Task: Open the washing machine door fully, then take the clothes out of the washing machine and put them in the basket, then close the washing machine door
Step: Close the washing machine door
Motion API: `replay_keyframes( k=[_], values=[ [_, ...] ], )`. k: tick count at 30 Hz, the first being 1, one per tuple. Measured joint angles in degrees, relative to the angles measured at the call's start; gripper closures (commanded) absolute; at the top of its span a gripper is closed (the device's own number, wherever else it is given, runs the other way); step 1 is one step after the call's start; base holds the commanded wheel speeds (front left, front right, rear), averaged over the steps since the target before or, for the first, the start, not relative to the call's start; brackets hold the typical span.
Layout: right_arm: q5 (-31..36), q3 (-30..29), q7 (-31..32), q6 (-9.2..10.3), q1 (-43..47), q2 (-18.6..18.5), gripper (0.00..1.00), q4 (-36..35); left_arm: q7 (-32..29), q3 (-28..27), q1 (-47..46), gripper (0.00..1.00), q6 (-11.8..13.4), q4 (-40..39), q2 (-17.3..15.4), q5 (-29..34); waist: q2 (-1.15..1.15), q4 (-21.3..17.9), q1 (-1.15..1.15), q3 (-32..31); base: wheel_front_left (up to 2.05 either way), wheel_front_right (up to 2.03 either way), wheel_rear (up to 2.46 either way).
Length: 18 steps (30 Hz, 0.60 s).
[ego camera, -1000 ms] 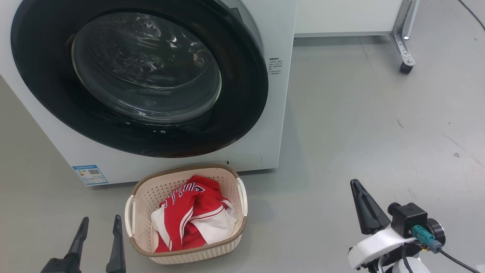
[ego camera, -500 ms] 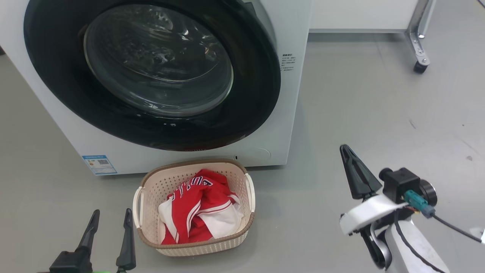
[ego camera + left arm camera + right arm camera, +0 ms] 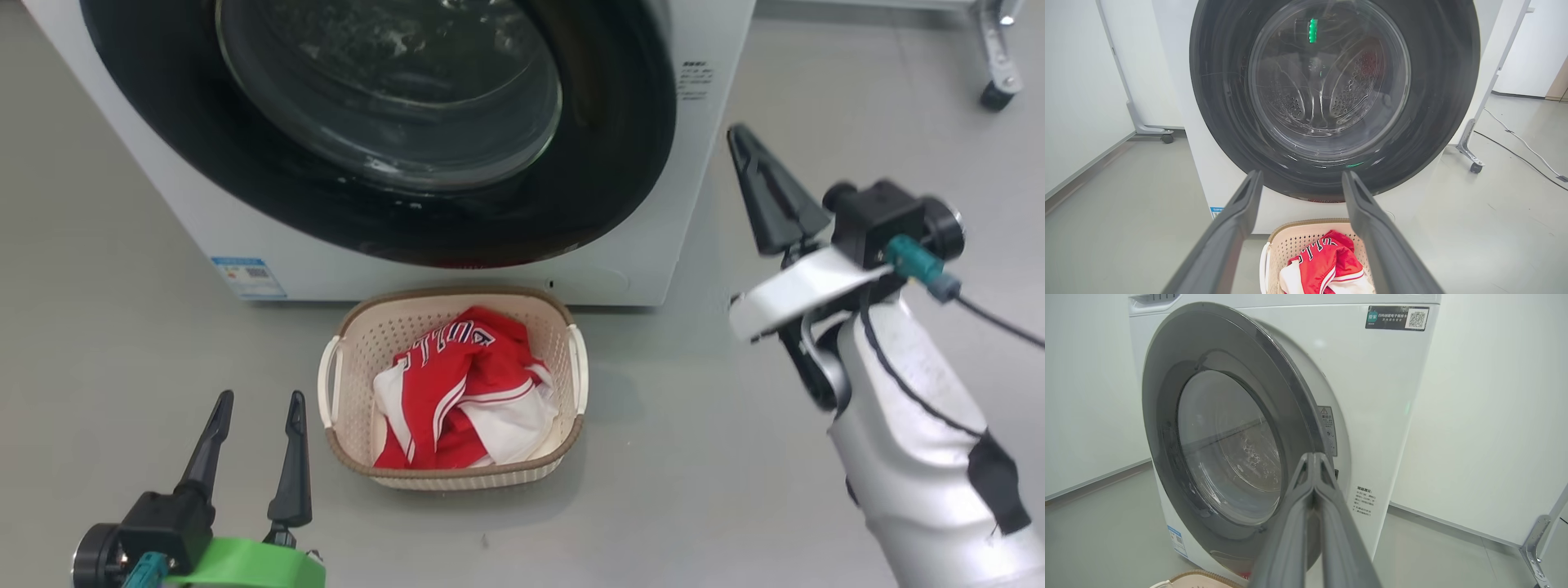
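Moved: right gripper [image 3: 739, 139] is moved forward and slightly up to beside the washing machine [image 3: 645, 278]; the head camera is shifted too.
Pincers: right fingers are pressed together, empty; left gripper [image 3: 260, 400] is spread wide, empty.
Laundry: clothes [image 3: 457, 384] are heaped in the basket [image 3: 445, 291], before the machine.
Door: washing machine door [image 3: 1161, 416] is seemingly left ajar, right edge stood off.
Relation: that free edge lies just left of the right gripper's tip; the right arm is nearer, so a closing push is judged next.

Two dark fingers [image 3: 1237, 220] stand wide apart before the round door [image 3: 1327, 81]. Red clothes [image 3: 1327, 265] lie in the basket [image 3: 1287, 248].
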<state>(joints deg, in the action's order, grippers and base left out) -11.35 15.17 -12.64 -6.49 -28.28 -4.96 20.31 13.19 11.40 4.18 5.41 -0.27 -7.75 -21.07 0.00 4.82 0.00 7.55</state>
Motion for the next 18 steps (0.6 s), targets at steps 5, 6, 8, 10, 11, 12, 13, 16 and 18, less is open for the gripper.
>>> replay_keyframes(
  k=[5,6,8,10,11,12,13,16,18],
  values=[
    [0.42,-0.01,0.88,-0.02,-6.47,-1.10,1.00,1.53,0.07,0.65,-2.52,0.00,-0.67,-0.07,0.93,0.00,0.00,2.30,0.00,2.89,0.00,0.00,0.00],
    [0.44,0.07,1.10,-0.05,-7.60,-1.26,1.00,1.89,0.08,0.87,-2.99,0.00,-0.68,-0.05,1.13,0.01,0.00,2.79,0.00,3.47,0.00,0.00,0.00],
    [0.47,0.13,1.53,-0.40,-9.74,-1.62,1.00,2.72,0.08,1.32,-3.92,0.00,-0.81,-0.03,1.24,0.31,0.00,3.78,0.00,4.64,0.00,0.00,0.00],
    [0.48,0.15,1.76,-0.46,-11.72,-1.80,1.00,3.64,0.20,1.48,-4.88,0.00,-1.22,0.02,1.43,0.52,0.00,4.74,0.00,5.84,0.00,0.00,0.00],
    [0.47,0.15,1.77,-0.46,-12.67,-1.83,1.00,4.16,0.54,1.57,-5.36,0.00,-1.23,0.09,1.54,0.52,0.00,5.21,0.00,6.43,0.00,0.00,0.00],
    [0.47,0.15,1.79,-0.46,-13.57,-1.86,1.00,4.66,0.56,1.63,-5.77,0.00,-1.25,0.11,1.64,0.52,0.00,5.66,0.00,7.01,0.00,0.00,0.00],
    [0.47,0.15,1.85,-0.46,-14.41,-1.89,1.00,5.22,0.56,1.71,-6.15,0.00,-1.26,0.24,1.77,0.52,0.00,6.13,0.00,7.61,0.00,0.00,0.00],
    [0.41,0.18,2.10,-0.48,-16.58,-2.13,1.00,7.03,0.57,1.98,-7.48,0.00,-1.77,0.93,2.14,0.52,0.00,7.49,0.01,9.23,0.00,0.00,0.00],
    [0.40,0.18,2.09,-0.48,-17.88,-2.40,1.00,8.24,0.58,2.01,-8.20,0.00,-1.99,1.49,2.50,0.53,0.00,8.36,0.01,10.18,0.00,0.00,0.00]
  ],
)
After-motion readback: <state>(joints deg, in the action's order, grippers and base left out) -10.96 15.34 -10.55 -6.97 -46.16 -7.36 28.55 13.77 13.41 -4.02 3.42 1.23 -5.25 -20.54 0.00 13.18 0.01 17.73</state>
